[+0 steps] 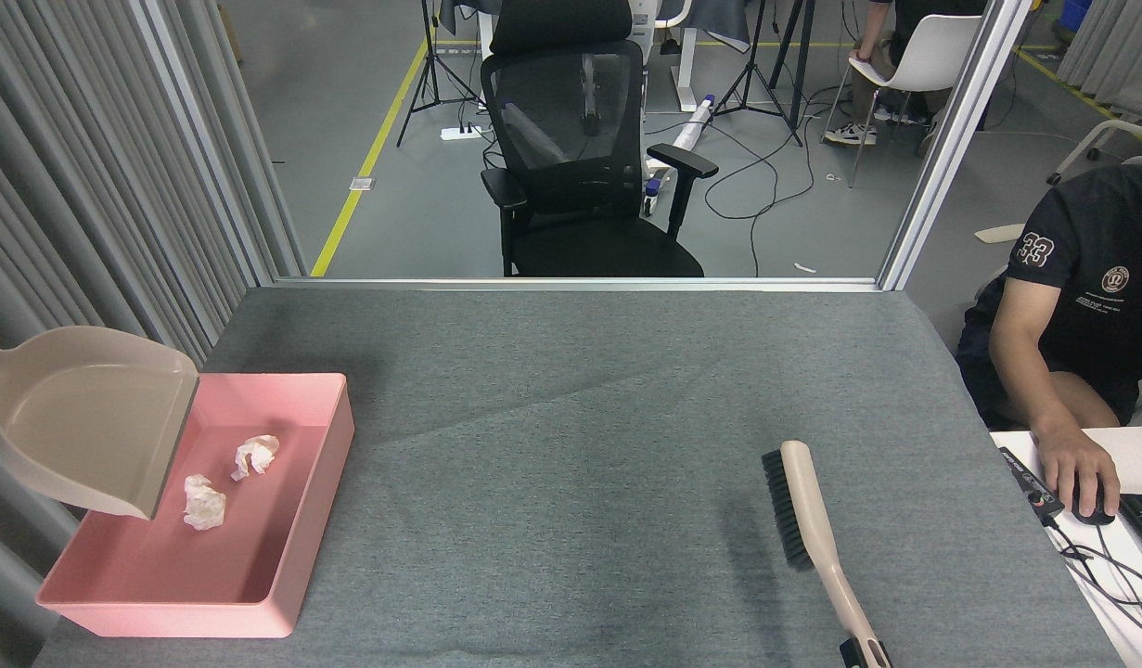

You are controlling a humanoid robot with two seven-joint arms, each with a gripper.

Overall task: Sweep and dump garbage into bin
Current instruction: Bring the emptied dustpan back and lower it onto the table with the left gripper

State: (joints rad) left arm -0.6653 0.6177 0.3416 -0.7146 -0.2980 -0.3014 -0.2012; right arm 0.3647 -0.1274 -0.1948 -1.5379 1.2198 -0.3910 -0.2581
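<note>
Two crumpled white paper wads, the garbage, lie on the floor of the pink bin [176, 614] at the table's near left: one wad [255, 455] farther back, the other [204, 502] nearer. A beige dustpan [83, 417] hangs tilted over the bin's left side, mouth down toward it, with nothing inside. Its handle runs off the left edge, so my left gripper is out of view. At the bottom right a beige brush [807, 510] with black bristles is held just above the cloth. Dark fingers of my right gripper [863, 657] flank its handle at the bottom edge.
The table is covered in grey cloth [571, 417]. A person [1071, 334] sits at the right with a hand on a mouse beside a keyboard and cables. A black office chair [580, 167] stands beyond the far edge. Grey curtain panels line the left.
</note>
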